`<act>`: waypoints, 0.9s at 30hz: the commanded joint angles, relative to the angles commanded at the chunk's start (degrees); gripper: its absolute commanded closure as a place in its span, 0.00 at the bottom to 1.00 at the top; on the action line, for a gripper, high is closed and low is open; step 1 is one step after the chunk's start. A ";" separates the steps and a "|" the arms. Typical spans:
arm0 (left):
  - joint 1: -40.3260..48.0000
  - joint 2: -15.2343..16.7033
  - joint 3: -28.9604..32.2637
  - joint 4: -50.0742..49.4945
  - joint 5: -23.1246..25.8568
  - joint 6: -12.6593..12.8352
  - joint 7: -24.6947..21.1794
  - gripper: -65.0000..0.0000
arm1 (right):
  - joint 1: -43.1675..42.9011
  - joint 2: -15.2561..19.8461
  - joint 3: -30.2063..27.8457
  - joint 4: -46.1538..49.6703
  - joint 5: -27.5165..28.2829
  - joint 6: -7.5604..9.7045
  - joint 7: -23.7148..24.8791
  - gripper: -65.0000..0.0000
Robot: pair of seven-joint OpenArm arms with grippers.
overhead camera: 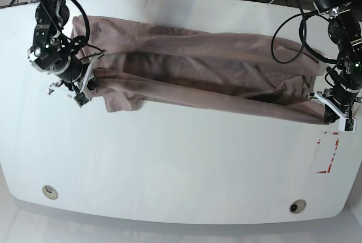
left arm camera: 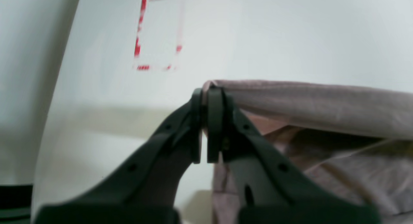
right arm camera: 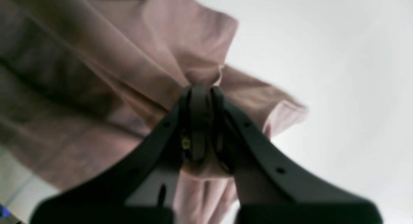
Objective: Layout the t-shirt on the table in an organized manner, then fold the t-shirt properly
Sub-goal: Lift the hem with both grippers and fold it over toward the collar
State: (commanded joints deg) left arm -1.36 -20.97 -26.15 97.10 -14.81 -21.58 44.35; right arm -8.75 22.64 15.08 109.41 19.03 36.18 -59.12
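Left wrist view: left gripper (left arm camera: 206, 98), jaws narrow, is pinching a folded edge of the t-shirt (left arm camera: 322, 104); red tape marks (left arm camera: 142, 50) are showing on the table (left arm camera: 258, 30) beyond.

Right wrist view: right gripper (right arm camera: 205, 98), jaws closed, is clamping bunched t-shirt (right arm camera: 113, 72) cloth.

Base view: the t-shirt (overhead camera: 198, 62) is lying stretched across the table's (overhead camera: 181, 158) far half, between both side edges; two grommet holes (overhead camera: 50, 191) are sitting near the near edge.

blurred t-shirt (right arm camera: 106, 72), frame-cropped, blurred red tape marks (left arm camera: 142, 34)
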 joint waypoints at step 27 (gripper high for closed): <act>6.15 -1.85 -0.09 -2.73 0.09 0.18 0.18 0.62 | -5.98 -3.52 0.09 -0.35 -0.53 0.09 0.09 0.63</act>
State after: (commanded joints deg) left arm 4.79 -22.81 -26.24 94.37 -14.73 -21.41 44.53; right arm -14.73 19.12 15.16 109.05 18.51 36.26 -59.03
